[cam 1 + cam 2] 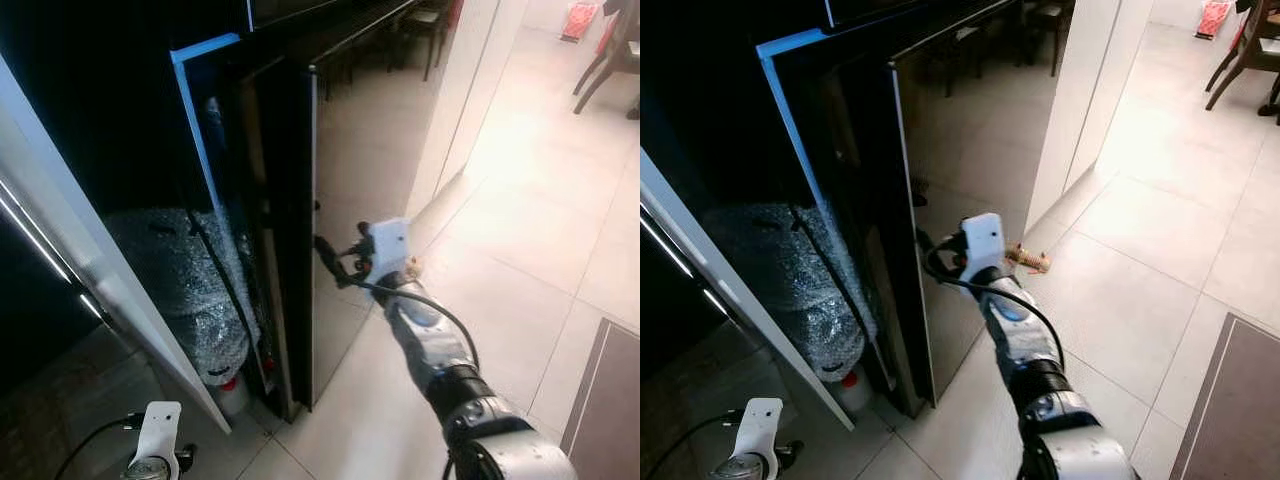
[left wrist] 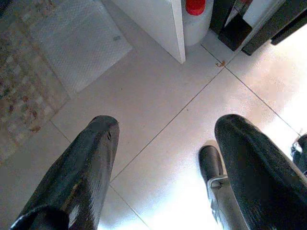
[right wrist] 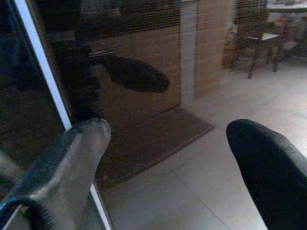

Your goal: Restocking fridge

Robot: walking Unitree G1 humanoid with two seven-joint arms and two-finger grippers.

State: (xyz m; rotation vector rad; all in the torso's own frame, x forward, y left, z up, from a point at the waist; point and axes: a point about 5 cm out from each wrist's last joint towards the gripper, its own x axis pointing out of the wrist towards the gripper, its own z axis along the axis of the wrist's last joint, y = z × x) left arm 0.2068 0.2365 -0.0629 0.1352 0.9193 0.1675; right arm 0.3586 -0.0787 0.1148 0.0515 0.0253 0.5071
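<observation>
Fridge door (image 1: pixel 355 190), glossy black, stands ajar ahead; right gripper (image 1: pixel 330 256) spread wide at its edge. Bubble-wrapped bundle (image 1: pixel 190 285) and red-capped bottle (image 1: pixel 232 392) crowd the gap. Left gripper (image 2: pixel 163 158) spread wide over floor tiles (image 2: pixel 158 91).

Pale tiled floor (image 1: pixel 520 230), glossy, with thin grout lines. Dark wooden chair (image 1: pixel 610 55) at far right, legs on the tiles. Red item (image 1: pixel 580 18) on the floor beyond it, too small to identify. White wall corner (image 1: pixel 465 90) beside the appliance. Dark mat (image 1: pixel 1230 400) at lower right. Patterned rug (image 2: pixel 24 86) on the floor, bubble-wrap sheet (image 2: pixel 79 40) just beside it.
</observation>
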